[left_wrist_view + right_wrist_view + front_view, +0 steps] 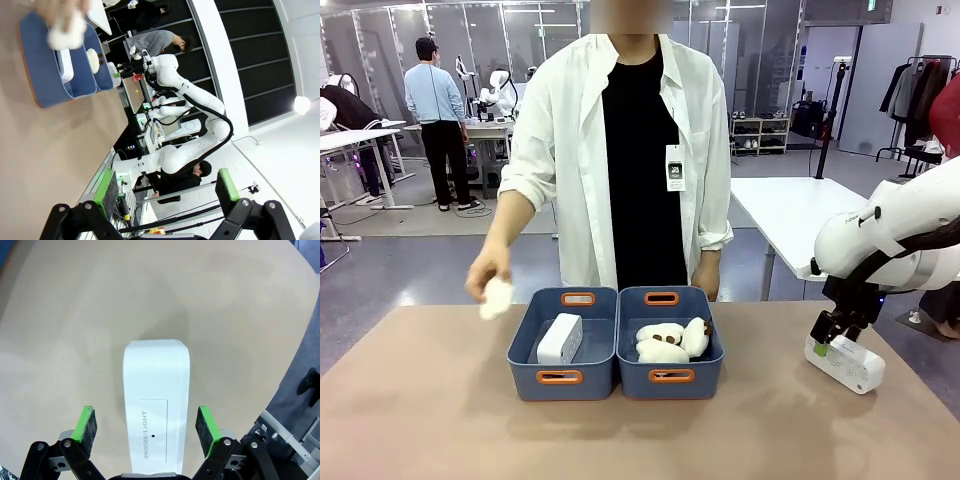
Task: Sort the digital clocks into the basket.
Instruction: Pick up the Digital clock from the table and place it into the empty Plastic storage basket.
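Note:
One white digital clock (560, 340) lies in the left slate-blue basket (525, 375). A second white clock (848, 364) rests on the table at the right. My right gripper (828, 345) is lowered over it, open. In the right wrist view this clock (156, 390) lies between the green pads (86, 426) with a gap on each side. My left gripper (167, 192) is open and holds nothing, and from it the basket (50, 87) shows far off.
The twin bin (670, 378) to the right holds cream plush toys (672, 341). A person stands at the far edge, one hand holding a plush toy (496, 298) just left of the basket. The near tabletop (440, 420) is bare.

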Motion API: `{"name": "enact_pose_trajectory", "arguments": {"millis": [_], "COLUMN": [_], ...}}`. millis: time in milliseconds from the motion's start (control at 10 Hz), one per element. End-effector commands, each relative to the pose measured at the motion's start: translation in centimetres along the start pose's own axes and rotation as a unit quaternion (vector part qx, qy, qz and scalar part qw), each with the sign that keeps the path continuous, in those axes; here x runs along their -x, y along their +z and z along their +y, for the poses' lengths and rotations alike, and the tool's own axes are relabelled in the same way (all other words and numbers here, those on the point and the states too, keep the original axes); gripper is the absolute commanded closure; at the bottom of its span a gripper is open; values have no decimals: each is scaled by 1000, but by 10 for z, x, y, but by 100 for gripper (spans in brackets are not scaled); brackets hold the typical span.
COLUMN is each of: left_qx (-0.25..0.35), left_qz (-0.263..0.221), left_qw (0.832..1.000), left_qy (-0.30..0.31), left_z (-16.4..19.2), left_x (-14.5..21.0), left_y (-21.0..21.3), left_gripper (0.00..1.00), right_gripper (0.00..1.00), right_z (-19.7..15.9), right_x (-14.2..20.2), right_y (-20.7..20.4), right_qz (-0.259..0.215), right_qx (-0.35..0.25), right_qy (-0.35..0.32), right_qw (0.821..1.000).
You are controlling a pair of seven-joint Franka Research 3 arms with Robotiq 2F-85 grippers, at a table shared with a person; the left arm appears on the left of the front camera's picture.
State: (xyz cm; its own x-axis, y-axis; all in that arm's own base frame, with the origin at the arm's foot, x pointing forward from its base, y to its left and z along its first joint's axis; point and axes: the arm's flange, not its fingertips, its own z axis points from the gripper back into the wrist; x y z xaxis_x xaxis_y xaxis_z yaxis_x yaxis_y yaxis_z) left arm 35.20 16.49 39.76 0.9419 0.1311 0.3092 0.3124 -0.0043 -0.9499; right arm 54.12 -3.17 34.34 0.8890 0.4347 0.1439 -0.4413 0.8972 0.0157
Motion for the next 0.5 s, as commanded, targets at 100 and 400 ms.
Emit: {"name": "enact_pose_trajectory", "arguments": {"millis": [100, 400], "left_qx": [-1, -1], "left_qz": [-2, -2], "left_qw": [1000, 1000], "left_qy": [-4, -4], "left_z": [-1, -1], "left_x": [-4, -4], "left_y": [1, 1], "left_gripper": [0, 0], "right_gripper": [0, 59], "right_z": [-3, -8], "right_x": [-5, -5], "right_y": [-12, -23], "right_qz": [40, 62], "right_qx": [5, 12], "right_qy": [-3, -12], "right_qw": [999, 998]}}
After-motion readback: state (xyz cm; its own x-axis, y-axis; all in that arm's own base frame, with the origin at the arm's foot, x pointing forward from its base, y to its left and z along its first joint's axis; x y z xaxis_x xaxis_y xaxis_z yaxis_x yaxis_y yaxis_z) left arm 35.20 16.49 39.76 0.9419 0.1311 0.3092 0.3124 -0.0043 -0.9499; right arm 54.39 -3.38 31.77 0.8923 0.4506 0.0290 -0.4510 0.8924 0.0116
